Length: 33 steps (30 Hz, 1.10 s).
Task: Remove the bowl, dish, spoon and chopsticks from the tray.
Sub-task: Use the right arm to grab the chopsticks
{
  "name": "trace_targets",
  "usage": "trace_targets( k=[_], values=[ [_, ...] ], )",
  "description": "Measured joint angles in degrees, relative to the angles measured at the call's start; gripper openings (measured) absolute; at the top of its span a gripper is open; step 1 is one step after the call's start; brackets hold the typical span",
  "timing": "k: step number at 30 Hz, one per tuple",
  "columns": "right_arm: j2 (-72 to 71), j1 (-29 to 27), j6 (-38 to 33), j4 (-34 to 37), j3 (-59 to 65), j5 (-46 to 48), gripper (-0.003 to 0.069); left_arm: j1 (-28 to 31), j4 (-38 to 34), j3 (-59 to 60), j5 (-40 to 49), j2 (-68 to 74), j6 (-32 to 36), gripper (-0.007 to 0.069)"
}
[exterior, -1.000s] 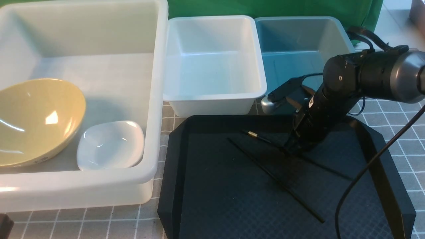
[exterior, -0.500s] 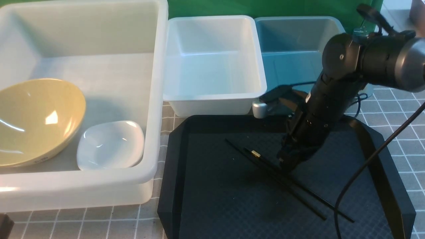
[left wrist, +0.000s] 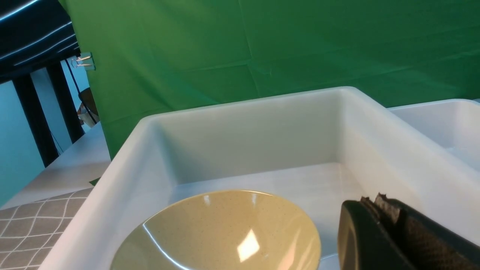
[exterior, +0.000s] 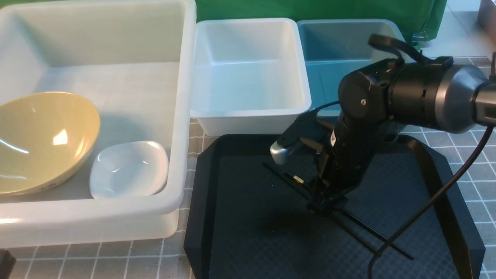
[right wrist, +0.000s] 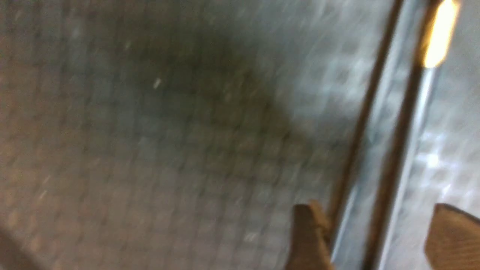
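Right gripper [exterior: 324,205] is standing nose-down over the chopsticks [exterior: 297,179], fingers spread wide and straddling both sticks without pinching them yet; the wrist view, though blurred, is showing the pair running side by side through the gap. Sticks are lying flat on the tray [exterior: 240,236], running from about 10 o'clock to 4 o'clock across its floor, gold band toward the 10 o'clock end. The gripper is sitting near mid-length, probably so the pair will be lifting level rather than tipping. Bowl [exterior: 42,139] and dish [exterior: 130,168] are already sitting off the tray, inside the large white bin [exterior: 176,203] at the tray's 9 o'clock, dish close against the bowl. Spoon is not showing in any view. Left gripper [left wrist: 375,202] is hanging shut, holding nothing, near that bin. Small white bin [exterior: 252,112] is waiting at 12 o'clock and blue bin [exterior: 341,42] at 1 o'clock, both offering open room. Tray's raised rim is calling for a clear lift before any sideways carry, and the arm's cable [exterior: 426,205] is trailing near the sticks' 4 o'clock ends.
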Motion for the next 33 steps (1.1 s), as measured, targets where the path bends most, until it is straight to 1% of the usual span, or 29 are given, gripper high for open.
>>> trace_targets(
  k=[1, 2, 4, 7, 8, 10, 12, 14, 16, 17, 19, 26, 33],
  values=[
    [0.1, 0.0, 0.1, -0.1, 0.0, -0.2, 0.0461, 0.0, 0.0, 0.0, -0.1, 0.0, 0.0, -0.0014],
    [0.7, 0.1, 0.5, -0.3, 0.0, -2.1, 0.0491, 0.0, 0.0, 0.0, -0.1, 0.0, 0.0, -0.0014],
    [2.1, 0.1, 1.1, -0.5, 0.0, -3.0, 0.0503, 0.0, 0.0, 0.0, -0.1, 0.0, 0.0, -0.0014],
    [4.0, 0.1, 3.0, -0.6, 0.0, -3.4, 0.0501, 0.0, 0.0, 0.0, -0.1, 0.0, 0.0, -0.0014],
    [5.0, 0.1, 4.6, -1.2, -0.1, -3.5, 0.0484, 0.0, 0.0, 0.0, -0.1, 0.0, -0.1, -0.0014],
    [5.2, 0.1, 5.6, -1.2, -0.3, -3.5, 0.0435, 0.0, 0.0, 0.0, -0.2, 0.0, -0.1, -0.0014],
    [5.4, 0.0, 6.0, -1.2, -0.5, -3.5, 0.0358, 0.0, 0.0, 0.0, -0.2, 0.0, -0.1, -0.0014],
    [5.5, 0.0, 6.1, -1.2, -0.6, -3.5, 0.0238, 0.0, 0.0, 0.0, -0.2, 0.0, -0.1, -0.0014],
    [5.5, 0.0, 5.1, -1.2, -0.6, -3.5, 0.0139, 0.0, 0.0, 0.0, -0.2, 0.0, -0.1, -0.0014],
    [5.5, 0.0, 4.5, -1.2, -0.6, -3.5, 0.0125, 0.0, 0.0, 0.0, -0.2, 0.0, -0.1, -0.0014],
    [5.5, 0.0, 3.2, -1.2, -0.6, -3.5, 0.0130, 0.0, 0.0, 0.0, -0.2, 0.0, -0.1, -0.0014],
    [4.4, 0.0, 1.9, -1.2, -0.5, -4.0, 0.0132, 0.0, 0.0, 0.0, -0.2, 0.0, -0.1, -0.0014],
    [-4.9, 0.0, 1.6, -1.2, 0.0, -5.5, 0.0132, 0.0, 0.0, 0.0, -0.2, 0.0, -0.1, -0.0014]
  ],
)
